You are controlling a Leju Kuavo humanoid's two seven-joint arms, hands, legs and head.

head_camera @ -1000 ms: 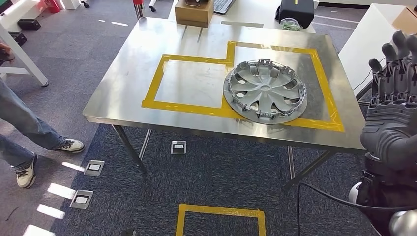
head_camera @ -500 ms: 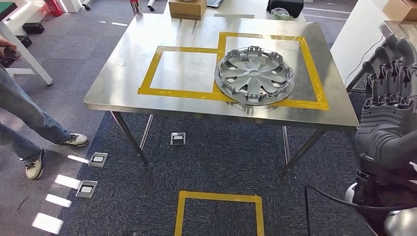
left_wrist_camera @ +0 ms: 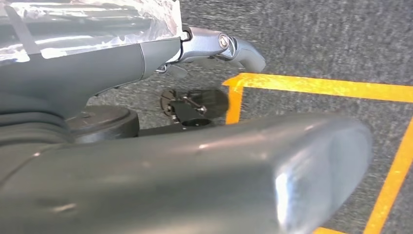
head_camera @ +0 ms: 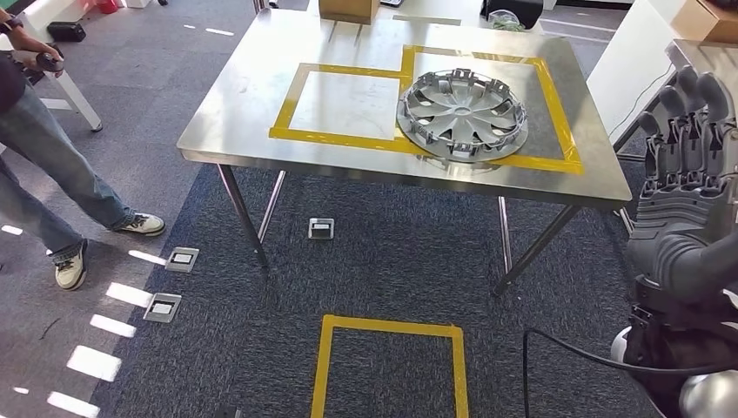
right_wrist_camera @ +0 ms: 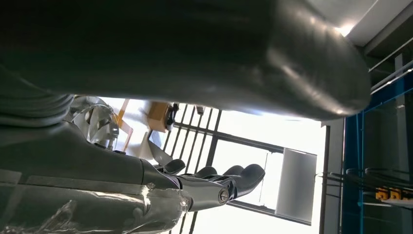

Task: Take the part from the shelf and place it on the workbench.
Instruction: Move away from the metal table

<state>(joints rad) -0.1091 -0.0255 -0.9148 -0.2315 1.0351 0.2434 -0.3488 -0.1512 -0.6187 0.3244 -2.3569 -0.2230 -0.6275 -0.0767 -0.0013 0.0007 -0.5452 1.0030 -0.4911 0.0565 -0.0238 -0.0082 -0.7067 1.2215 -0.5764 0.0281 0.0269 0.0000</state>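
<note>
Wheel cover [head_camera: 463, 113] laid flat on bench [head_camera: 252, 104], inside right yellow-taped outline, near front edge. Right hand [head_camera: 687, 187] raised beside bench's right edge, fingers [head_camera: 696, 104] extended upward, nothing held. Left hand [left_wrist_camera: 214, 46] over carpet, fingers extended, nothing held. Person [head_camera: 43, 157] standing left, apart from bench.

The rectangular steel-topped table [head_camera: 261, 104] has a brushed, softly reflective metal surface, marked with glossy yellow tape outlines [head_camera: 344, 139]. On its right half lies a round silver-grey plastic wheel cover [head_camera: 462, 113] with a smooth satin sheen. The dark blue-grey carpet floor [head_camera: 392, 261] looks rough and matt. At the near right, the right hand [head_camera: 687, 165] shows matt dark-grey ribbed plastic.
</note>
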